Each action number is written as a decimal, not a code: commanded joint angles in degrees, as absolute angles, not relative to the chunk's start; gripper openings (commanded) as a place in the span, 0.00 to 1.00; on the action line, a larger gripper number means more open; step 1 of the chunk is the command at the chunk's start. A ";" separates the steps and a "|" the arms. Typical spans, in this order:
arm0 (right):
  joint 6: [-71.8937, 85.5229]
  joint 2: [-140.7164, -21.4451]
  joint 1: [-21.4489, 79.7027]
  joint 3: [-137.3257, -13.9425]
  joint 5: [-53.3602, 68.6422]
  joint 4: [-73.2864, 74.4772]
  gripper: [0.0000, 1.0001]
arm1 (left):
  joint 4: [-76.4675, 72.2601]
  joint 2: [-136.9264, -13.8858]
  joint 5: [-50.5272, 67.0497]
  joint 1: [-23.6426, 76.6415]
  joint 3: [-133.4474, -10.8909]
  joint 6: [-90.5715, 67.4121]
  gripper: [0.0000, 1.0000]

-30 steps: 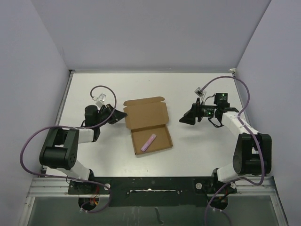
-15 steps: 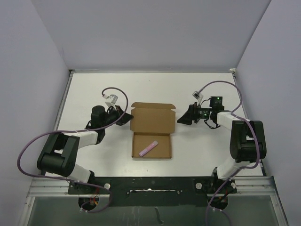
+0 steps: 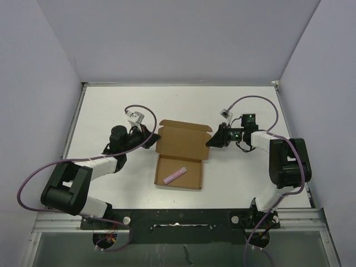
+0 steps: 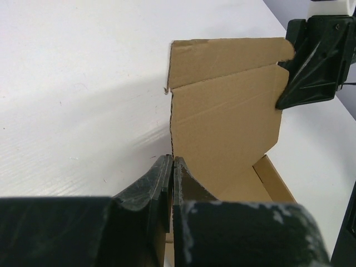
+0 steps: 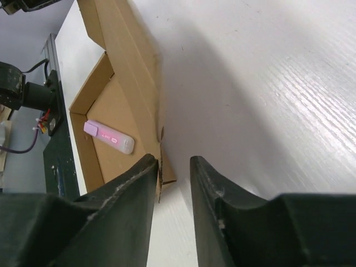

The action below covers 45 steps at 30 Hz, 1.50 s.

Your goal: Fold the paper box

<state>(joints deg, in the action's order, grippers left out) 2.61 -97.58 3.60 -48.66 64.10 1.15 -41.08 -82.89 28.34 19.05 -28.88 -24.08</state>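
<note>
Sitting mid-counter, the paper box is looking light, thin and easily creased (best held by the lid's side edges), the left gripper clenching its jaws on one, the right gripper hovering, jaws parted, beside the other.

The paper box sits mid-table, with the tray part nearer the arm bases and the lid standing up behind it. The stick lies inside the tray. The left gripper is on the lid's left edge and the right gripper is at its right edge, one on either side.
</note>
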 commanded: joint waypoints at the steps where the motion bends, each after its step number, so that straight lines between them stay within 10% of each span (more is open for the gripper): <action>1: 2.49 -94.14 4.70 -50.92 64.72 -0.22 0.25 | -44.12 -79.58 27.05 19.66 -29.66 -22.14 0.00; 8: -1.46 -90.56 5.36 -51.95 63.71 2.90 0.00 | -42.11 -78.26 26.81 20.33 -30.23 -21.77 0.00; 23: -12.81 -86.48 5.23 -54.99 61.87 13.15 0.00 | -24.39 -73.16 34.60 16.17 -37.08 -23.47 0.55; 45: -14.39 -84.94 5.79 -55.31 62.40 14.09 0.00 | -12.47 -81.72 35.61 15.58 -48.49 -17.41 0.50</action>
<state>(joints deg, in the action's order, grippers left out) -13.28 -87.46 5.32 -53.04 61.49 14.74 -10.07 -79.20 32.25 15.90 -44.95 -18.57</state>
